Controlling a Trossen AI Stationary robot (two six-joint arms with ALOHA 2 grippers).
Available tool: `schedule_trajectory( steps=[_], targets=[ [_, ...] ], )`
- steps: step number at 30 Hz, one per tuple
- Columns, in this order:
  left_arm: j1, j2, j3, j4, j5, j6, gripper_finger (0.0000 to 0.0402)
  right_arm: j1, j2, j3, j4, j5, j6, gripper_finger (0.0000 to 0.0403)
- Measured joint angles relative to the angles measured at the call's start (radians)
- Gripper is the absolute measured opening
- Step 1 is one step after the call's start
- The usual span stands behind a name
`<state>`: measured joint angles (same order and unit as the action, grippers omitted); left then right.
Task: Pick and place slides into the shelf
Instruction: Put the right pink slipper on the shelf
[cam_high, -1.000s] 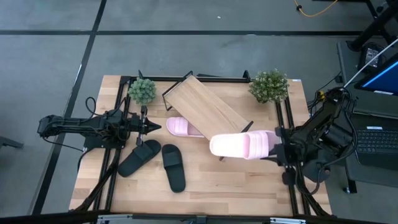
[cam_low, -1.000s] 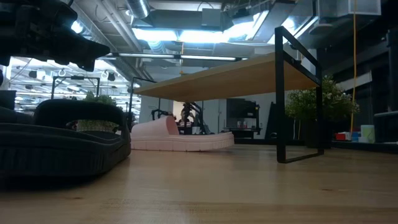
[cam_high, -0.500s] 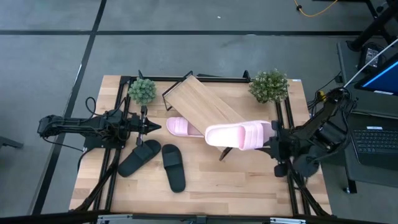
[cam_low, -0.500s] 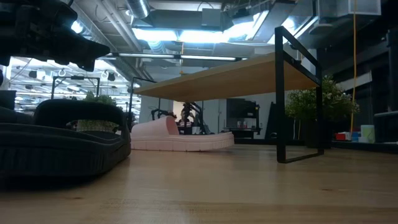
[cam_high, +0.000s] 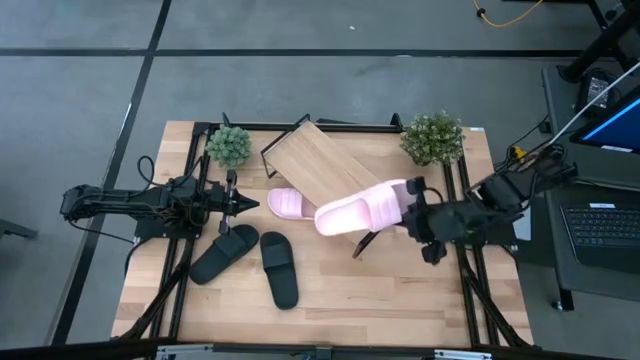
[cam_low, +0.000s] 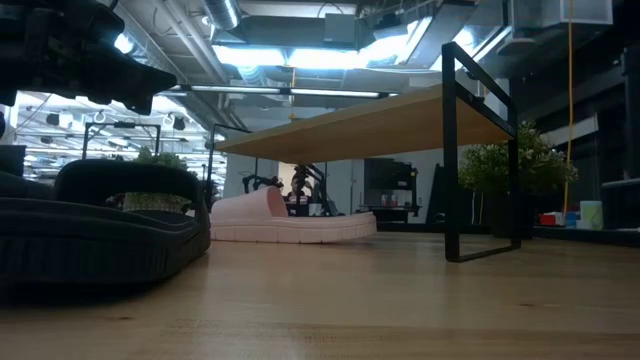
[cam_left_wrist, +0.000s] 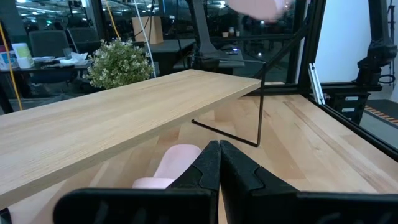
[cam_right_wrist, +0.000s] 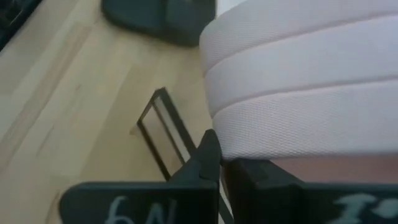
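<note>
1. L arm lies along the bench's left edge; left gripper (cam_high: 248, 203) points inward, fingers clenched together w/ nothing between them, per the left wrist view. It hangs above the toe of the nearer black slide.
2. Small plant (cam_high: 229, 146) near the bench's far-left corner.
3. We log two black slides on the bench, front-left of centre: one (cam_high: 224, 253) angled, the other (cam_high: 279, 268) beside it, heels apart, not touching as far as we can tell.
4. Pink slide on the bench (cam_high: 290, 205) lies partly under the shelf's left side; low view shows it flat, sole down (cam_low: 290, 220).
5. Shelf (cam_high: 325, 173) sits diagonally mid-bench, far-left end toward the small plant, near-right end toward the right gripper; board raised on black frame.
6. Second pink slide (cam_high: 360, 208) is held in the air over the shelf's near-right end, heel pointing left. We can't tell if it touches the board.
7. Right gripper (cam_high: 418, 213) grasps that slide at its toe end; wrist view shows the strap (cam_right_wrist: 298, 81) right above the fingers.
8. Larger plant (cam_high: 432, 138) at the far-right corner.
</note>
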<state>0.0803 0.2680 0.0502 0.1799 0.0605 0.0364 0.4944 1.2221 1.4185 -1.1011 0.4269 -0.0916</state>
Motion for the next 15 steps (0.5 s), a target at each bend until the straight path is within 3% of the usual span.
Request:
schedule_trajectory(
  steps=[4,15],
  targets=[
    [0.000,0.000,0.000,0.000,0.000,0.000,0.0000,-0.100,0.000,0.000,-0.013,-0.117,-0.102,0.0010],
    [0.000,0.000,0.000,0.000,0.000,0.000,0.0000,-0.329,0.000,0.000,-0.098,-0.300,-0.245,0.0010]
  ],
)
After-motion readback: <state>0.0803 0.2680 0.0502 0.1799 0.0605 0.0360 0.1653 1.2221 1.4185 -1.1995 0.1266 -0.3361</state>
